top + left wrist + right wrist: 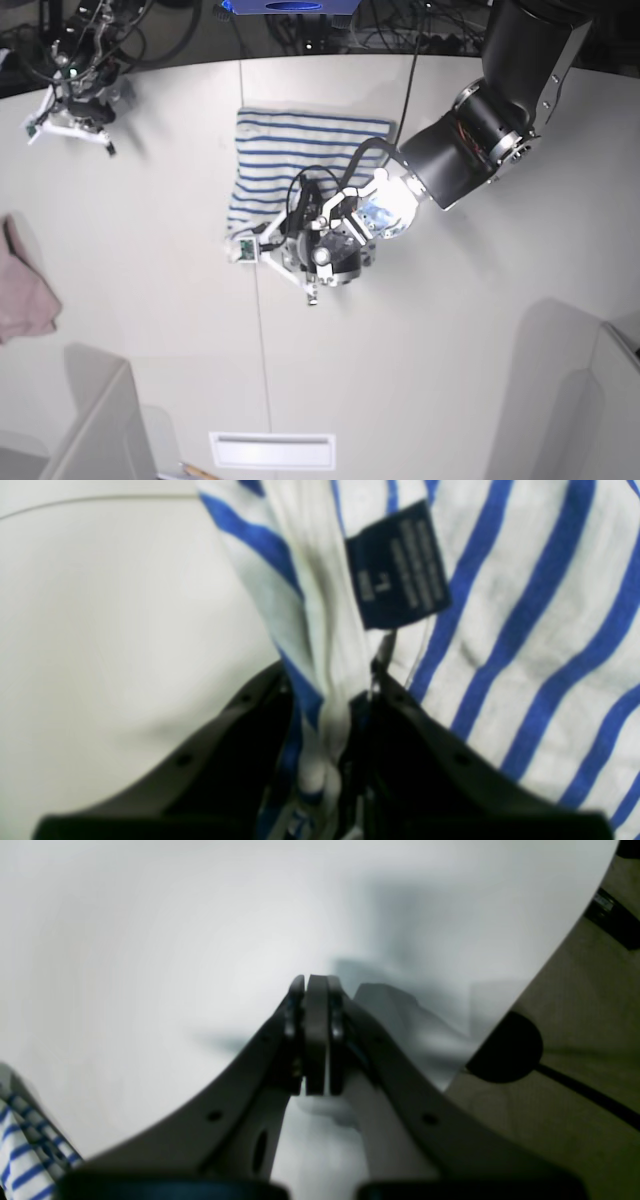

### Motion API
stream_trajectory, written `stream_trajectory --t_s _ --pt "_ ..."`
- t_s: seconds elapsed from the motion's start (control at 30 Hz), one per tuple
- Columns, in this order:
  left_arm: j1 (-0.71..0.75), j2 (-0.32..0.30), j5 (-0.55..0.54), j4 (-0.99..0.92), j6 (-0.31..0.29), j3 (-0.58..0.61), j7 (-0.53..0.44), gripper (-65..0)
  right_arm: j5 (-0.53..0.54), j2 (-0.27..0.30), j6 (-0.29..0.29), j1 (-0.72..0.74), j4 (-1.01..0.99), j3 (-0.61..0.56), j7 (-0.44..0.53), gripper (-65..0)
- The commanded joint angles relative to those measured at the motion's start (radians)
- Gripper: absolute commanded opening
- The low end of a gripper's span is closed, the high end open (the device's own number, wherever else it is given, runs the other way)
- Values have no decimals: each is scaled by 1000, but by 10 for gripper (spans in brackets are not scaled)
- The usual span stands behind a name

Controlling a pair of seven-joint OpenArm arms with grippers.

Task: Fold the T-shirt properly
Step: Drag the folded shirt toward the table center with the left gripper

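— Where's the T-shirt (285,165) lying?

— Near the far middle of the white surface (450,340), partly folded into a striped block. In the base view its long axis runs from the far edge toward the near side, and the blue stripes cross it side to side. The far end is flat and broad; the near end narrows and bunches up under the left arm.

— And the left claw (332,715)?

— Pinched narrow on a gathered ridge of the shirt's cloth. In the left wrist view the fold runs straight up between the dark fingers (430,760), with the navy neck tag (397,567) just beyond them, tilted a little.

— The right claw (316,985)?

— Squeezed fully together, holding nothing. It sits at the far left corner of the surface in the base view, well apart from the shirt. A striped bit shows at the lower-left corner of its wrist view, blurred.

— Anything else around?

— A dusty-pink cloth (25,290) crumpled at the left edge.
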Motion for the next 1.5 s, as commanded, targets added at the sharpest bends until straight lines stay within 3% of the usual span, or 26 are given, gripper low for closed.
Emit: stream_trajectory --t_s 0.0,0.17,0.83,0.9,1.07,1.2,1.27,1.37,1.47 --pt "-28 5 0 -19 1 -1 -15 -650 -4 8 5 1 17 8 16 -650" --pt "-56 7 -2 -106 1 -4 -44 -650 -4 1 5 -5 17 2 16 -650" --pt "-62 5 0 -103 3 -11 -46 -650 -4 1 5 -5 17 -19 16 -650" --pt "-76 5 0 -103 3 -7 -46 -574 -4 1 5 -5 17 -25 16 -650" --pt "-111 7 0 -101 3 -13 -46 -263 -5 1 5 -5 17 -56 16 -650" --pt "-140 8 -3 -85 3 -14 -46 -102 -5 1 5 -4 17 -59 16 -650" --pt "-155 8 -8 -52 3 -14 -46 -63 -5 1 5 -4 17 -59 16 -650" --pt "-166 4 -9 1 3 -19 -40 -54 -5 3 5 -2 15 -59 19 -650" --pt "-154 2 -9 81 3 -116 -37 -54 -5 6 5 -1 15 -59 19 -650"
